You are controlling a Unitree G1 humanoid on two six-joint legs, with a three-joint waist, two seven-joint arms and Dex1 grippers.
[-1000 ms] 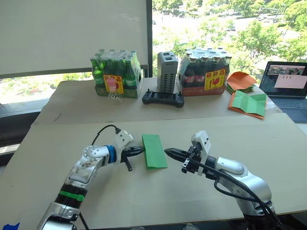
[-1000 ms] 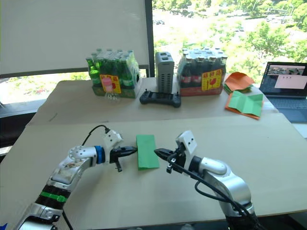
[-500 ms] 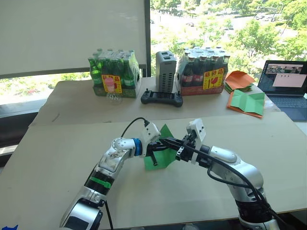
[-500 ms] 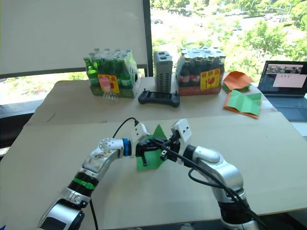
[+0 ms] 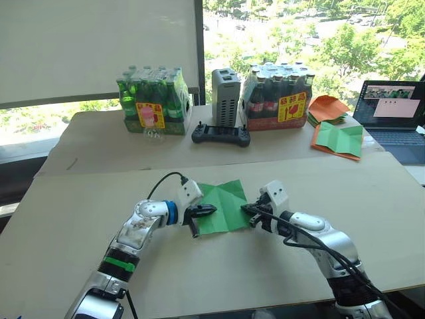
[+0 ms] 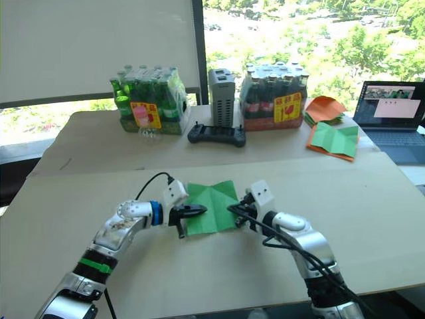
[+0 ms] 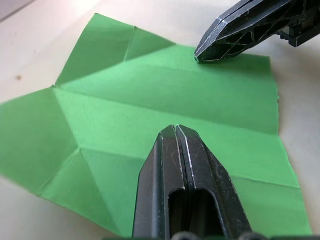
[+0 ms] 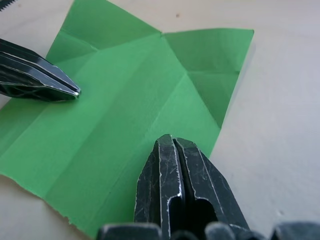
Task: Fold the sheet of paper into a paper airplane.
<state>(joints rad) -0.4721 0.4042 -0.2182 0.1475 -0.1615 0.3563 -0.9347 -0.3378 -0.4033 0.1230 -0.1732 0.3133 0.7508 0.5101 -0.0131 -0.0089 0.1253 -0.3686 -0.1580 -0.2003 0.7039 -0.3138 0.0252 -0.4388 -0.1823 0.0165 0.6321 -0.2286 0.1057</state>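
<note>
**A:** Where does the sheet of paper [image 5: 222, 207] lie, and in what state?

**B:** It lies opened flat on the near table [image 5: 80, 219], at the centre of the head view. Crease lines cross it: one long central crease, plus diagonal creases running toward the two corners at its 12 o'clock end.

**A:** How do the grippers stand against it?

**B:** The left gripper [image 5: 205, 211] rests its tip on the sheet's 9 o'clock half; the right gripper [image 5: 250, 211] rests on the 3 o'clock edge. Both are clenched, fingers pressed together with nothing between them, as each wrist view shows. They pin the paper; neither grasps it.

**A:** What does the step in hand appear to be?

**B:** Probably flattening the sheet before the corner folds. No airplane shape exists yet.

**A:** How is it best done?

**B:** One tip should hold the sheet still while the other works. Pressure should be light and follow the existing creases, since thin paper buckles or slides readily on a smooth table.

**A:** And beyond the sheet?

**B:** At 12 o'clock, well apart, stand two bottle packs [image 5: 154, 102], a grey box [image 5: 225, 95] and a controller [image 5: 220, 135]. Toward 2 o'clock lie other folded papers [image 5: 339, 136] and a laptop [image 5: 392, 113].
</note>
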